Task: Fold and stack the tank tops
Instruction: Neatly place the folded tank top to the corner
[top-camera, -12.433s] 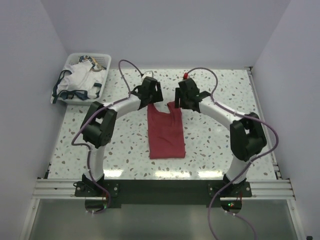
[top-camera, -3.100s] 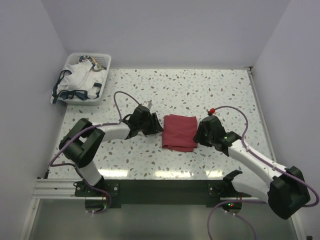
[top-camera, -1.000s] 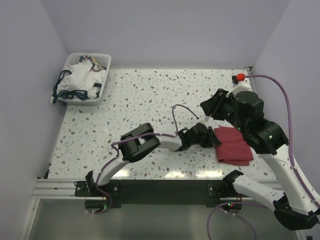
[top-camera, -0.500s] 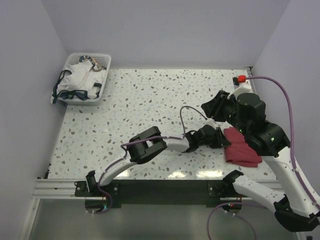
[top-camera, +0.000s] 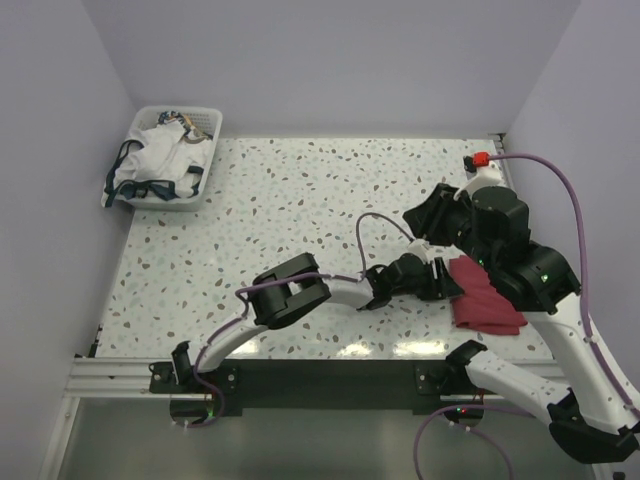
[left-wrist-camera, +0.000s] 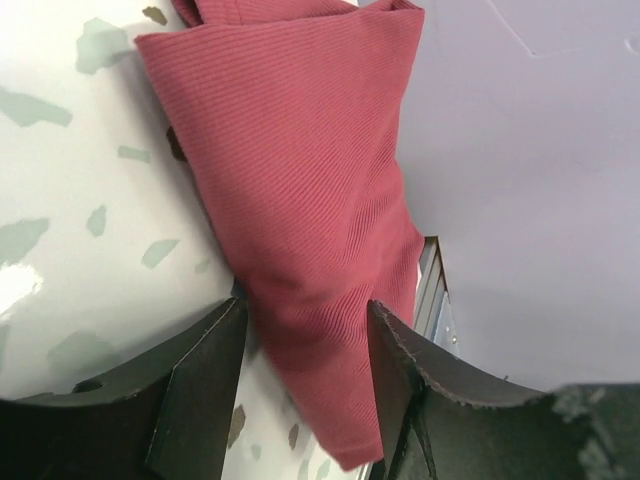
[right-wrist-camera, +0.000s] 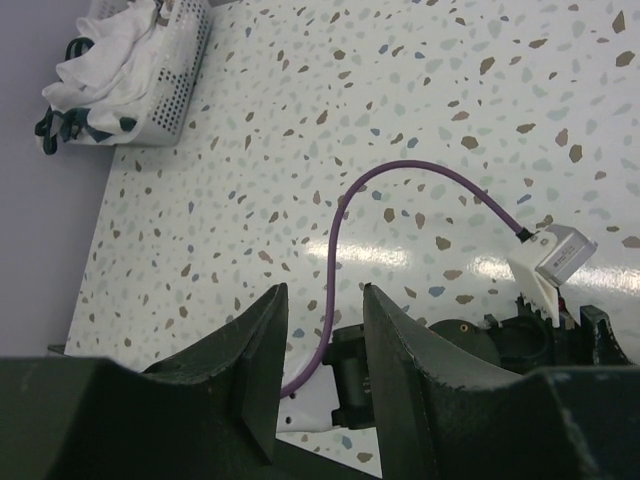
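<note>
The dark red tank top (top-camera: 487, 303) lies folded on the table near its right edge. My left gripper (top-camera: 447, 283) reaches across at table level and meets the top's left edge. In the left wrist view the red top (left-wrist-camera: 300, 170) fills the middle, and the left gripper (left-wrist-camera: 305, 320) is open with a fold of cloth between its fingers. My right gripper (top-camera: 421, 218) hovers high above the table, open and empty; it also shows in the right wrist view (right-wrist-camera: 325, 300). The white tank top (top-camera: 155, 160) with navy trim lies crumpled in the basket and also shows in the right wrist view (right-wrist-camera: 100, 55).
A white perforated basket (top-camera: 212, 122) stands at the table's far left corner, also in the right wrist view (right-wrist-camera: 185, 55). A metal rail (left-wrist-camera: 432, 290) runs along the right table edge beside the red top. The left arm's purple cable (right-wrist-camera: 345, 230) loops over the table.
Over the last second the left gripper and the folded red top have slid a little further right, toward the table's edge. The right arm has stayed raised, almost still.
</note>
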